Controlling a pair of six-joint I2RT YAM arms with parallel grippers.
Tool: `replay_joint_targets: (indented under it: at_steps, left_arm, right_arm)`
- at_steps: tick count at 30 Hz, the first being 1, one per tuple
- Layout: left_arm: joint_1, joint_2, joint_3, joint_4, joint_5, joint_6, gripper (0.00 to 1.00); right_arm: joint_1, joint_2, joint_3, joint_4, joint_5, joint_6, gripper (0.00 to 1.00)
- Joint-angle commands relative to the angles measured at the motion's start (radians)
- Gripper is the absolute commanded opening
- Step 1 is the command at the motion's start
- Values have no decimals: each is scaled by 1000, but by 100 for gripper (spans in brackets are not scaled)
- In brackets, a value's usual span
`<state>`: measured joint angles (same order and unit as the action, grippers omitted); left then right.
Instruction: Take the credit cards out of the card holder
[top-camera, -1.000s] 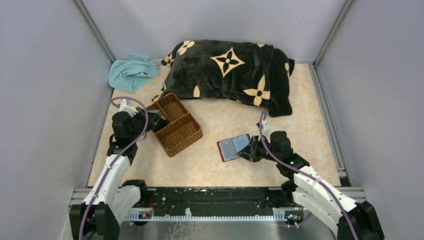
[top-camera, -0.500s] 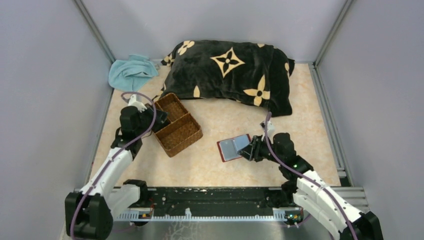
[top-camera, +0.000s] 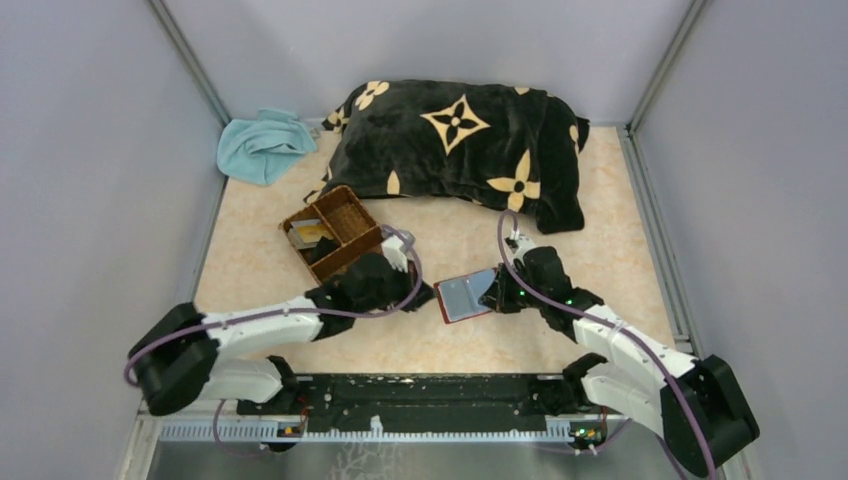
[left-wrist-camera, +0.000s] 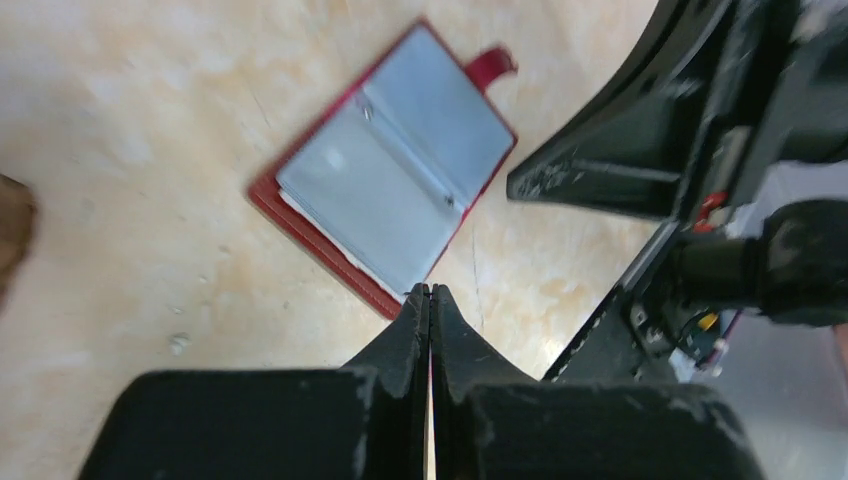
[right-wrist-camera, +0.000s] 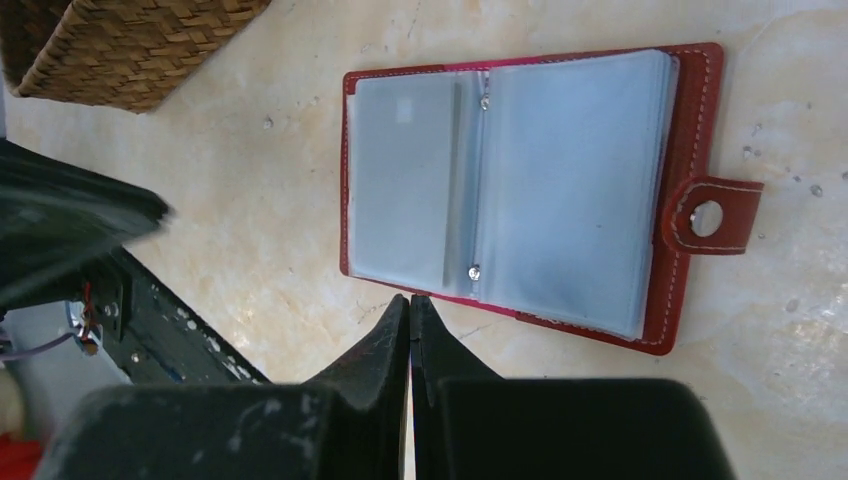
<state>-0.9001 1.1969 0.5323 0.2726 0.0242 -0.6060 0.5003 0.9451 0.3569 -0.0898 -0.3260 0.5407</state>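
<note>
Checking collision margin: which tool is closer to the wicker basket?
Left. The left tool sits just right of the basket's near corner, beside the card holder. The right tool lies farther right, on the card holder's other side.

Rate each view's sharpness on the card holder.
Left wrist: the card holder is soft and blurred. Right wrist: the card holder is crisp with readable stitching, but the left arm at the frame's left edge is smeared. Top external: evenly lit and sharp, though the holder is small.
</note>
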Motion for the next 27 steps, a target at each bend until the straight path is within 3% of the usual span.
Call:
replay_joint_targets:
  at_steps: [1,4,7,12,16,21,27]
  left_arm:
    - [-65,144,-29,193,-37,-91,0]
    - [-65,128,-96,247,-98,-138,0]
    - [-65,-1,-132,185,-191,-138,0]
    - [-65,-252,-119,-104,-377,-112,0]
    - [-63,-428,-140,-247,-441,-107,0]
    - [-63,-570,-190,-334,-472,-148,0]
    - [-63,-628,-231,-358,-489,-178,0]
  right_arm:
    - [70,28,106,3,122,-65,8]
    - [112,36,151,-41,216,-95,36]
    - [158,64,184,-63,279,-115,44]
    - [274,194,270,-64,384,-143,49]
    - [360,329,353,-73,491,-150,49]
    - [411,461,421,-89,544,-160,49]
    - [429,532,445,-106,581,-160,49]
